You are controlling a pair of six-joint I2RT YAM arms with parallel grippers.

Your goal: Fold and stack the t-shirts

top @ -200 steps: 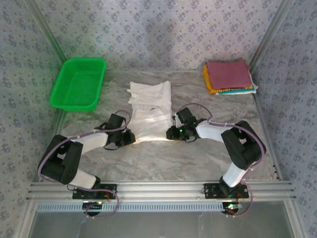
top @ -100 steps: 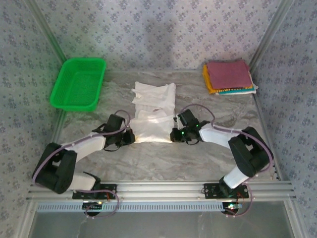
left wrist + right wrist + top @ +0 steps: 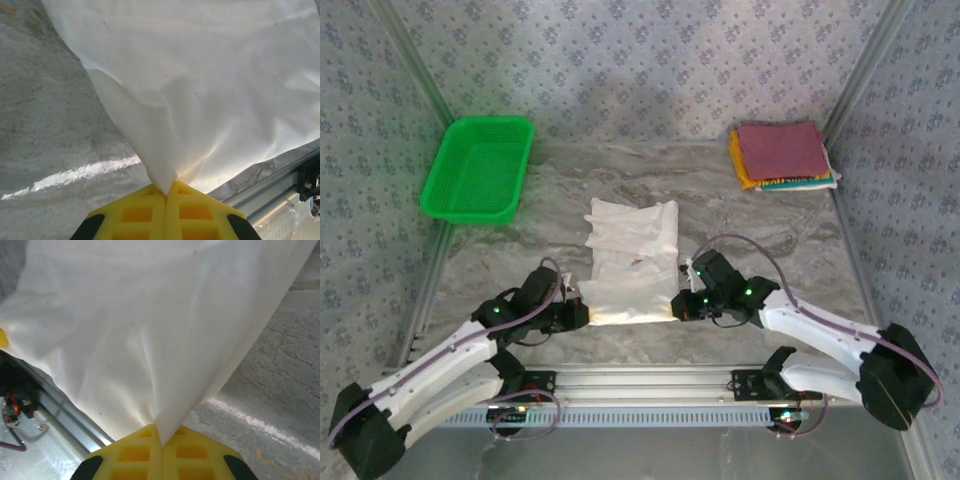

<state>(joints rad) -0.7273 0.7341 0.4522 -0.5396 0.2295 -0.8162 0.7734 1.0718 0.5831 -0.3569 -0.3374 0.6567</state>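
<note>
As both arms drew back, the white shirt (image 3: 632, 255) slid nearer us, well apart from the folded stack (image 3: 785, 155). The left gripper (image 3: 582, 316) and right gripper (image 3: 678, 305) each pinch a near corner, seemingly stretching it flat for folding.

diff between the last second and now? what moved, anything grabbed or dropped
Both arms pulled back toward their bases. The left gripper and right gripper dragged the white t-shirt along with them, toward the near side. The shirt was newly grabbed and nothing was released: each gripper closed on a near corner of the shirt. The green basket and the folded stack did not move.
</note>
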